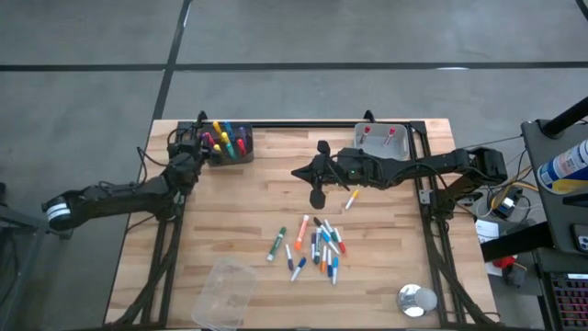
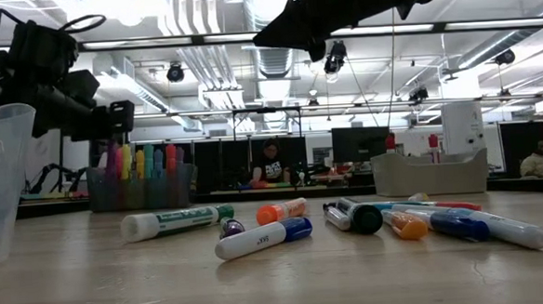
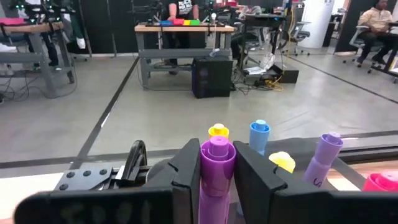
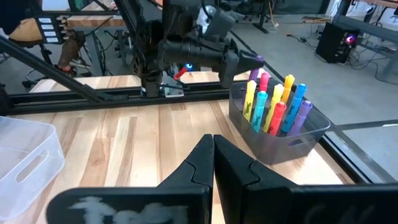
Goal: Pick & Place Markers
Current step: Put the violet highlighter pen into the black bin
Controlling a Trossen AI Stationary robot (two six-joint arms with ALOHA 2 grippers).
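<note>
Left hand (image 3: 217, 180) clamps a purple marker (image 3: 216, 171) upright over the dark bin (image 1: 230, 147) (other markers stand inside). Right hand (image 4: 213, 163) shut, empty, w/ loose markers (image 1: 317, 248) on tabletop (image 1: 248, 198) just below it.

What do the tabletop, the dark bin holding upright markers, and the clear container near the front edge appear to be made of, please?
Tabletop: looks like pale wood planks; visible grain and seams, low sheen.
Dark bin: probably translucent smoky plastic; the upright markers show through its wall.
Clear container: likely thin transparent plastic; the wood shows through it.
</note>
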